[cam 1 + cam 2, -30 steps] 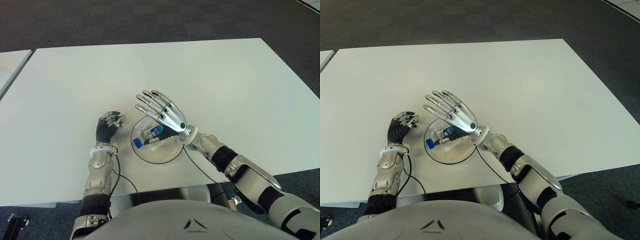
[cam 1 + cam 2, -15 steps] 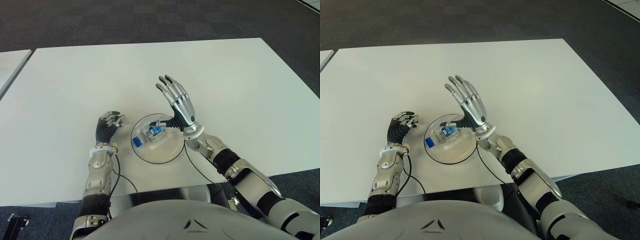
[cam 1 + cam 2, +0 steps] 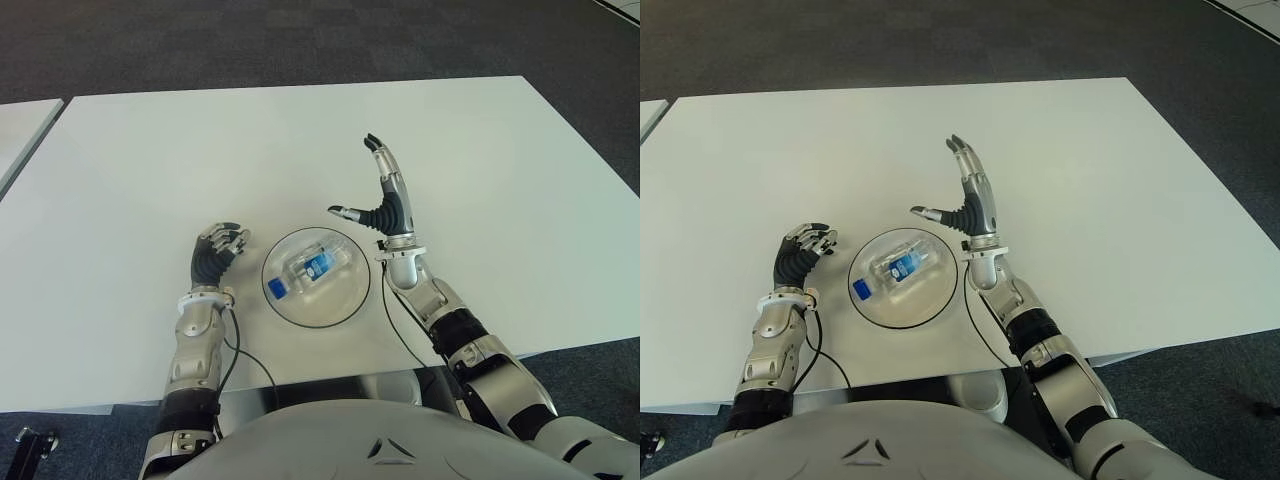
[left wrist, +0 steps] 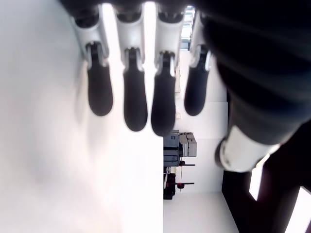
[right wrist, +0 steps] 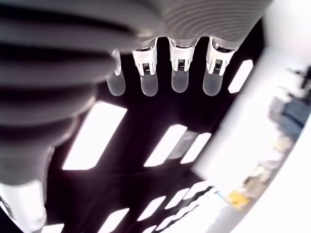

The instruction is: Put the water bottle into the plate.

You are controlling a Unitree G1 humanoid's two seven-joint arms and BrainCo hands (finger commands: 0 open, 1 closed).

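Water bottle first: you can see it lying on its side inside the clear plate, blue cap toward the left rim and blue label facing up, with nothing touching it. So the placing itself looks done from where you sit.

Your right robot hand is raised just beside the plate on its right side, fingers stretched straight and spread, thumb pointing out toward the plate, holding nothing. Its own wrist view backs that up: the fingers hang extended with only ceiling lights behind them.

Your left robot hand shows just left of the plate, fingers curled in and empty; whether it touches the white worktop you cannot tell from the eye views.

What seems left is small: check that the bottle sits steady and does not roll against the rim, then bring the right arm to a neutral pose clear of the plate. No regrasp looks needed.
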